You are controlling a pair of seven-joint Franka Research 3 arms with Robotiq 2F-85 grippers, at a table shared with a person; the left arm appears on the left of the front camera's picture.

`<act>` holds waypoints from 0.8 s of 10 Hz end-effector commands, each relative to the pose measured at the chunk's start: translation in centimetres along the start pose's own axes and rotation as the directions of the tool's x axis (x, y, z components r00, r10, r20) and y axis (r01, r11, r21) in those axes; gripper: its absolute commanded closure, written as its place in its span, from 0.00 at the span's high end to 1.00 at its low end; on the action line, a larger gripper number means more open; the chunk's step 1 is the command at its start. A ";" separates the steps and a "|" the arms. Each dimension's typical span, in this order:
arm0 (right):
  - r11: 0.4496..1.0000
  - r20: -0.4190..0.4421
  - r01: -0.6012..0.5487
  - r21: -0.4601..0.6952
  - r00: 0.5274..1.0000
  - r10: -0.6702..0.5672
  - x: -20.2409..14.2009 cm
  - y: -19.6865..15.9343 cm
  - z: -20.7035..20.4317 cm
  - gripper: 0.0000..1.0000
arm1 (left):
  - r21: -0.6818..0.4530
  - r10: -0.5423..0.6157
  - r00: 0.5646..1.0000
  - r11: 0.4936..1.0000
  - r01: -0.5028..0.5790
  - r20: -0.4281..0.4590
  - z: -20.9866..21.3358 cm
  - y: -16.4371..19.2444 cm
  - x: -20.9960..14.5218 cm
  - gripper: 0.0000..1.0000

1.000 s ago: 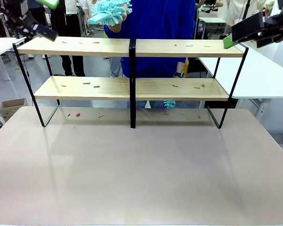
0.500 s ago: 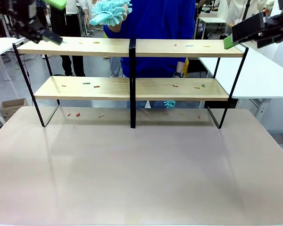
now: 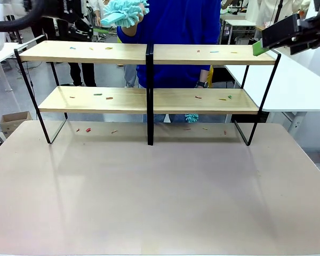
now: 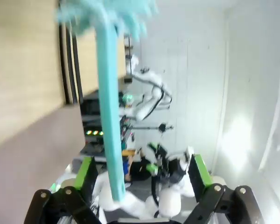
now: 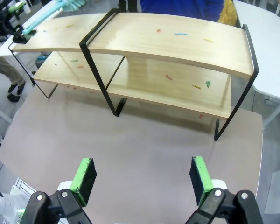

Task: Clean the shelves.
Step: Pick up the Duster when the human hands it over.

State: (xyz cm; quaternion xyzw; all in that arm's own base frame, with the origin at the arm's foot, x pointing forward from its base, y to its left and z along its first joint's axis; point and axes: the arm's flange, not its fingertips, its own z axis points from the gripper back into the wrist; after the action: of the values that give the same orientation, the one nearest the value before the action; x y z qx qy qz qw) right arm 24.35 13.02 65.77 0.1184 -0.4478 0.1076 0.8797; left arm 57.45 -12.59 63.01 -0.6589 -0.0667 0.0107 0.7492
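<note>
— What does the beige tabletop (image 3: 160, 202) carry?
— The shelves (image 3: 202, 101), standing near its far edge with the thin black frame's feet on the surface.
— Anything on the boards?
— Small coloured scraps (image 3: 214, 52) lie scattered on the upper board, with more on the lower board, on both sides of the central upright.
— And on the tabletop itself?
— A few red bits (image 3: 88, 129) lie under the lower board.

Left tool (image 4: 143, 171), right tool (image 5: 142, 179), both agape

The teal duster (image 4: 108, 116) is blurred — its fluffy head cut off by the top edge.
</note>
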 end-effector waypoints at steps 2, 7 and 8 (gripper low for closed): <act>1.000 0.002 0.004 0.005 1.000 -0.004 0.1 0.0 0.0 1.00 | 0.012 0.028 0.997 1.000 -0.029 0.073 -1.5 -0.1 1.3 1.00; 1.000 0.002 0.004 0.005 1.000 -0.004 0.1 0.0 0.0 1.00 | 0.020 0.035 0.996 0.999 -0.037 0.080 -1.3 1.1 1.5 1.00; 1.000 0.002 0.004 0.005 1.000 -0.004 0.1 0.0 0.0 1.00 | 0.024 0.032 0.995 0.999 -0.035 0.091 -1.2 1.3 1.5 1.00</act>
State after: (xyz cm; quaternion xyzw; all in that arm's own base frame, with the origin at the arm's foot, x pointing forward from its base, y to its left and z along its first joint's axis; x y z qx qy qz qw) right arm 24.35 13.02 65.76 0.1184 -0.4478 0.1076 0.8797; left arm 59.49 -13.58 61.96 -0.6515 -0.0873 0.0482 0.7521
